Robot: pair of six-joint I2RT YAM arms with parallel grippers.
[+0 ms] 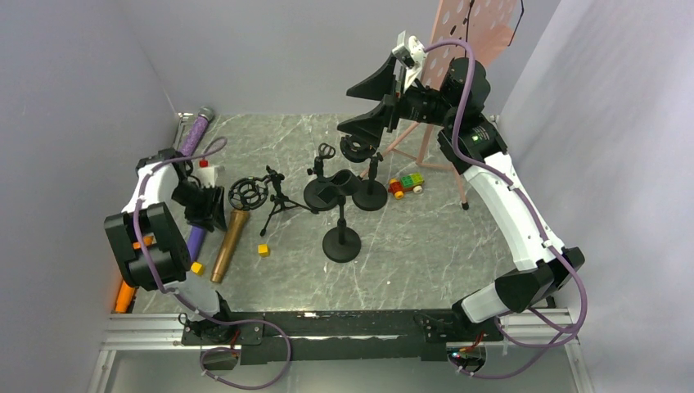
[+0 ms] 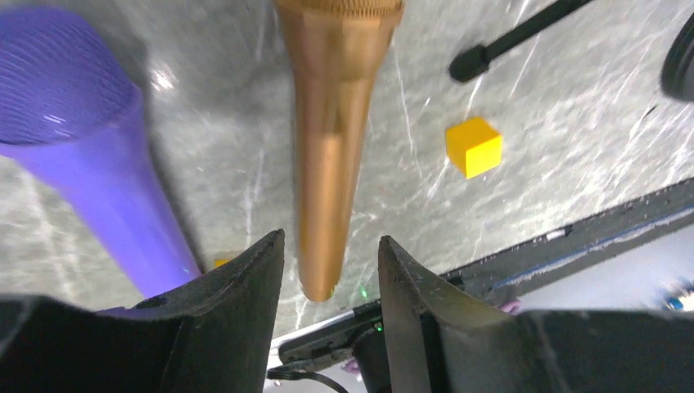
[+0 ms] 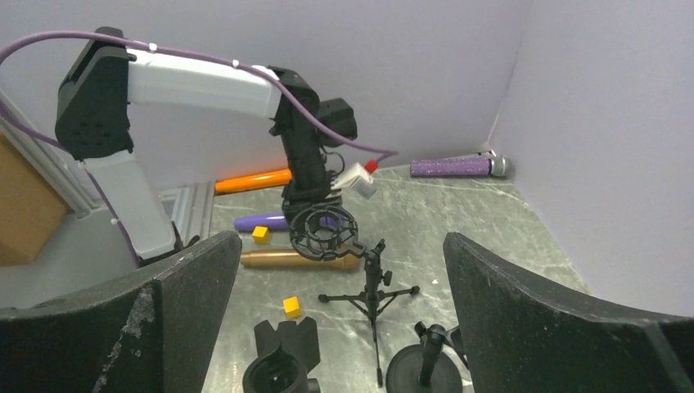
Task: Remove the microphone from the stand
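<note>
A bronze microphone (image 1: 229, 246) lies flat on the table, its head beside the ring of the black tripod stand (image 1: 277, 196). The shock-mount ring (image 3: 323, 231) is empty in the right wrist view, with the microphone (image 3: 286, 259) on the table behind it. My left gripper (image 1: 214, 209) is open and low over the microphone. In the left wrist view the microphone (image 2: 335, 139) points between the fingertips of the left gripper (image 2: 331, 246) without touching them. My right gripper (image 1: 372, 106) is open, empty and raised high at the back; it also shows in its wrist view (image 3: 341, 237).
A purple microphone (image 2: 90, 147) lies just left of the bronze one. Yellow cubes (image 1: 263, 250) (image 1: 197, 268) lie nearby. Three round-base stands (image 1: 341, 241) (image 1: 370, 195) (image 1: 323, 192), a toy train (image 1: 407, 184), a pink easel (image 1: 458, 49), a glittery purple microphone (image 1: 195, 131) and an orange one (image 1: 124, 296) stand around.
</note>
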